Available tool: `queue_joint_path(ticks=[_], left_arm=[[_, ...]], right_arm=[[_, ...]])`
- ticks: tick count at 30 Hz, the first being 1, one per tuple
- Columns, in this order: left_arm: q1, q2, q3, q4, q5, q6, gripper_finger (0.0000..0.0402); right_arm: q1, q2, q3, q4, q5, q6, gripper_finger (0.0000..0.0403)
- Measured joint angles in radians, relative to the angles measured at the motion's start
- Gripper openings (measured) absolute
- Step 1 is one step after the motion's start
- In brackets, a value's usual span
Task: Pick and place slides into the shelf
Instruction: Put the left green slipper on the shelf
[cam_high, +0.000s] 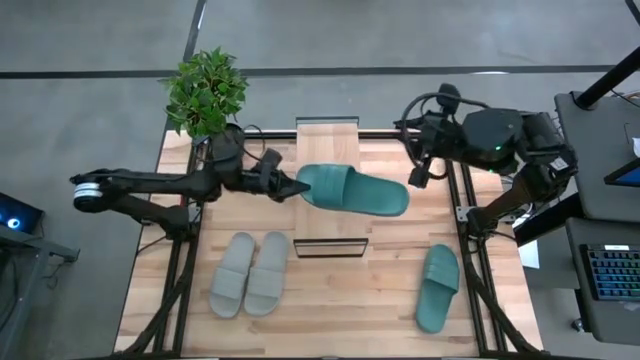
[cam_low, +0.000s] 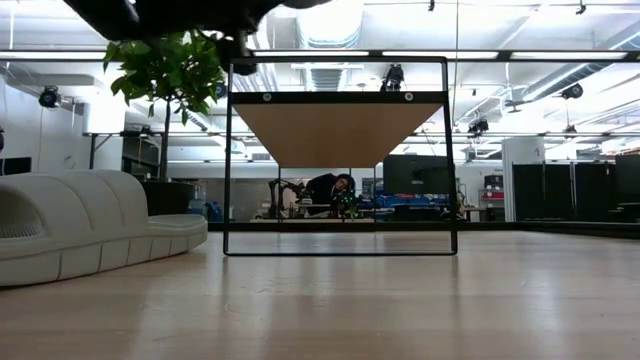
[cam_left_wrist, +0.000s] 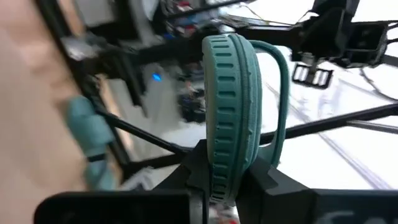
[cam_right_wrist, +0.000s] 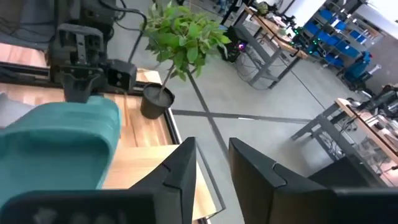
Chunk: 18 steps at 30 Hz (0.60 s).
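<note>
High view: the left gripper (cam_high: 292, 187) is pinched on the toe end of a teal slide (cam_high: 353, 189), carrying it flat and crosswise above the shelf (cam_high: 327, 130), presumably so the sandal can be lowered onto the plank top. The left wrist view shows the fingers (cam_left_wrist: 193, 171) clamping the sole edge-on, a grip that suits soft foam because the thin rim gives a firm bite. The right gripper (cam_high: 428, 168) waits just beyond the shelf's right side, jaws apart with nothing between them, near the sandal's heel. The second teal slide (cam_high: 438, 287) lies well right of the shelf's near end, and the grey pair (cam_high: 250, 273) lies left of it, both apparently awaiting their turn.
</note>
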Motion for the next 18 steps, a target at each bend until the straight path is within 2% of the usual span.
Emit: queue_joint_path(ticks=[2,7,12,18], left_arm=[[-0.003,-0.060,0.002,-0.111,-0.049,0.034,0.0022],[-0.030,-0.165,0.001,-0.263,-0.212,0.063,0.0022],[-0.098,-0.210,0.002,-0.354,-0.337,0.070,0.0022],[-0.187,-0.208,0.002,-0.441,-0.452,0.047,0.0022]], right_arm=[[0.000,-0.007,-0.002,0.000,0.000,0.001,0.0081],[0.000,-0.016,-0.005,-0.002,-0.001,0.005,0.0071],[0.000,-0.017,-0.006,-0.015,-0.001,0.063,0.0068],[0.000,-0.019,-0.006,-0.026,-0.003,0.121,0.0076]])
